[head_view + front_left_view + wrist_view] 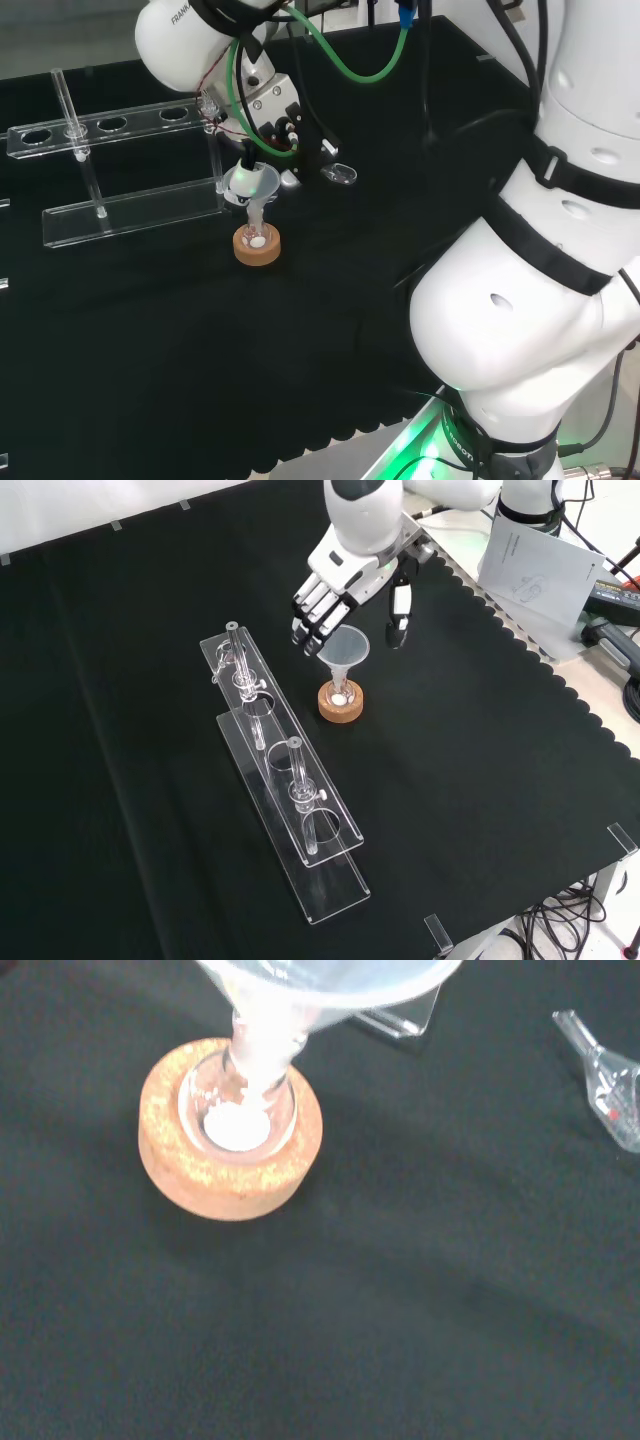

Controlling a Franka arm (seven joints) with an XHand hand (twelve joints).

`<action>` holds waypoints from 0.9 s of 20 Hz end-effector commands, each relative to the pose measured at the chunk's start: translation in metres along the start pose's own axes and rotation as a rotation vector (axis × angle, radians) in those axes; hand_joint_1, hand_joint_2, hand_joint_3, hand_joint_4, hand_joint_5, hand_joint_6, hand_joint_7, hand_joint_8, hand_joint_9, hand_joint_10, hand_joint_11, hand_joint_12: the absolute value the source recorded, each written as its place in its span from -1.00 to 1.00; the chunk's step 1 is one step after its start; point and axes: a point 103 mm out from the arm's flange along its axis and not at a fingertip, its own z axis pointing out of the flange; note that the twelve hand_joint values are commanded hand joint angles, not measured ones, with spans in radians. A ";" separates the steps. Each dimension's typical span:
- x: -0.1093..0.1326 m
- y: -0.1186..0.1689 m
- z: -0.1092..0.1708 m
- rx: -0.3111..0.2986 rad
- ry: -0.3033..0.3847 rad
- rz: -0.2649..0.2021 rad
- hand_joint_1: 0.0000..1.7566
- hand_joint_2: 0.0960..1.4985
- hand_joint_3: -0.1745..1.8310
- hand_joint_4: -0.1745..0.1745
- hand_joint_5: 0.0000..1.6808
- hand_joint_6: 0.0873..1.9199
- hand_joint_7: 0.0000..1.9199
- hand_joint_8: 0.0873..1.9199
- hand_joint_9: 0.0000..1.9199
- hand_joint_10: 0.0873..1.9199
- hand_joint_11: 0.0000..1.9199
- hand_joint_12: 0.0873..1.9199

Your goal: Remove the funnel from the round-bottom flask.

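A clear funnel [345,648] stands with its stem in the neck of a small round-bottom flask [340,692], which rests on a cork ring [341,706]. White powder lies in the flask's bottom [238,1125]. The hand [345,575] hovers just above and behind the funnel, open, with its fingers [312,615] on one side of the rim and the thumb [397,620] on the other. In the head view the hand [268,115] sits right over the funnel [250,183] and the cork ring [257,248]. The wrist view has the funnel [310,980] close above the cork ring [175,1155].
A clear acrylic rack stands on the cloth left of the flask in the front view, its two plates joined by two upright posts. A small clear glass piece [338,174] lies on the cloth near the hand. Papers [535,560] lie beyond the cloth's scalloped edge.
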 end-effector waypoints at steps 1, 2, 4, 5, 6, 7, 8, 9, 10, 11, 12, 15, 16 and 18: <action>0.005 0.014 0.016 0.032 0.001 -0.008 -0.42 -0.11 -0.69 -0.11 -0.94 -1.00 -1.00 -0.80 -0.95 -0.19 -0.82 0.57; 0.005 0.015 0.017 0.033 0.003 -0.010 -0.42 -0.11 -0.69 -0.11 -0.94 -1.00 -1.00 -0.80 -0.95 -0.19 -0.82 0.57; 0.004 0.017 0.018 0.036 0.000 -0.010 -0.42 -0.11 -0.69 -0.11 -0.94 -1.00 -1.00 -0.80 -0.95 -0.18 -0.81 0.57; 0.003 0.018 0.019 0.037 0.000 -0.009 -0.42 -0.11 -0.69 -0.11 -0.94 -1.00 -1.00 -0.80 -0.95 -0.18 -0.81 0.57; 0.002 0.019 0.020 0.038 0.000 -0.008 -0.42 -0.11 -0.69 -0.11 -0.94 -1.00 -1.00 -0.80 -0.95 -0.18 -0.81 0.57; 0.006 0.020 0.018 0.038 -0.011 -0.003 -0.42 -0.11 -0.69 -0.11 -0.94 -1.00 -1.00 -0.80 -0.95 -0.18 -0.81 0.57; 0.008 0.021 0.017 0.040 -0.014 -0.003 -0.42 -0.11 -0.69 -0.11 -0.94 -1.00 -1.00 -0.80 -0.95 -0.18 -0.81 0.57; 0.008 0.021 0.017 0.042 -0.013 -0.003 -0.42 -0.11 -0.69 -0.11 -0.94 -1.00 -1.00 -0.80 -0.95 -0.18 -0.81 0.57; 0.008 0.021 0.017 0.043 -0.008 -0.005 -0.41 -0.11 -0.69 -0.11 -0.94 -1.00 -1.00 -0.80 -0.95 -0.18 -0.81 0.57; 0.007 0.021 0.019 0.046 -0.004 -0.006 -0.41 -0.11 -0.69 -0.10 -0.94 -1.00 -1.00 -0.80 -0.95 -0.18 -0.81 0.57; 0.005 0.022 0.021 0.052 0.002 -0.009 -0.41 -0.11 -0.69 -0.10 -0.94 -1.00 -1.00 -0.80 -0.95 -0.18 -0.81 0.57; -0.002 0.024 0.029 0.061 0.016 -0.008 -0.40 -0.09 -0.69 -0.09 -0.94 -1.00 -1.00 -0.78 -0.94 -0.18 -0.81 0.57; -0.003 0.025 0.031 0.065 0.016 -0.006 -0.40 -0.09 -0.69 -0.08 -0.93 -1.00 -1.00 -0.77 -0.94 -0.17 -0.80 0.57; -0.005 0.026 0.035 0.070 0.015 -0.001 -0.38 -0.07 -0.69 -0.06 -0.92 -1.00 -1.00 -0.73 -0.92 -0.17 -0.80 0.57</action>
